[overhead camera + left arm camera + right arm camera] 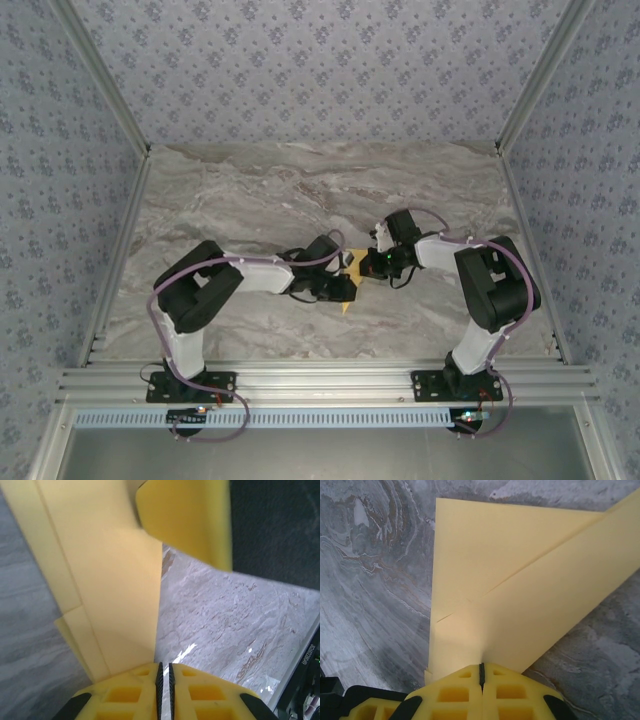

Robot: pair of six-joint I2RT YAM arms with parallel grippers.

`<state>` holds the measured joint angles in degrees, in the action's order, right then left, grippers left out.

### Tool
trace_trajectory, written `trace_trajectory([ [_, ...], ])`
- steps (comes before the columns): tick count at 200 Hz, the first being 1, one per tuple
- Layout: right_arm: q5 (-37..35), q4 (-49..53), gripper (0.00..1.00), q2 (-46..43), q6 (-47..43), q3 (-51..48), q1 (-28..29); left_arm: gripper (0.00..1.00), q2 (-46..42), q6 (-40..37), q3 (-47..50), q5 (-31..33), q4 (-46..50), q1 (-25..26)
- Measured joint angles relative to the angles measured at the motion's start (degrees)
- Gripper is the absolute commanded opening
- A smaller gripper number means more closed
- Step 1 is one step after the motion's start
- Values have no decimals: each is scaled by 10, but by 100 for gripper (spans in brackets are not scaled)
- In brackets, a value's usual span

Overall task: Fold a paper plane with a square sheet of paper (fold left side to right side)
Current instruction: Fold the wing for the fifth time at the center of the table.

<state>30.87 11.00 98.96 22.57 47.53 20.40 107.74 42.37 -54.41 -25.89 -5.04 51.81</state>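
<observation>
Closest, your right gripper (481, 669), jaws shut, pinches the folded yellow-orange paper sheet (520, 590) at the middle of the grey marble table (370, 580). Your left gripper (164, 672), nearly closed, is at another edge, holding nothing. Likely mid-fold: next, carry the left flap rightward and crease it.

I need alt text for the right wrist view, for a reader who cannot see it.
The right gripper, jaws shut, pinches the near edge of a folded yellow paper with diagonal creases. Beneath the paper is a grey marble table.
</observation>
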Motion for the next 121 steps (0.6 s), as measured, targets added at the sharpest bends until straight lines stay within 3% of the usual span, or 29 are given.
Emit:
trace_trajectory([
  [89, -14, 24, 3, 1, -11, 16, 1, 13, -94, -3, 107, 8, 13, 30],
  [104, -35, 34, 11, -7, -12, 20, 1, 14, -121, -1, 125, 9, 22, 22],
  [121, -67, 58, 33, -33, -19, 23, 1, 18, -159, 3, 136, 17, 32, 7],
])
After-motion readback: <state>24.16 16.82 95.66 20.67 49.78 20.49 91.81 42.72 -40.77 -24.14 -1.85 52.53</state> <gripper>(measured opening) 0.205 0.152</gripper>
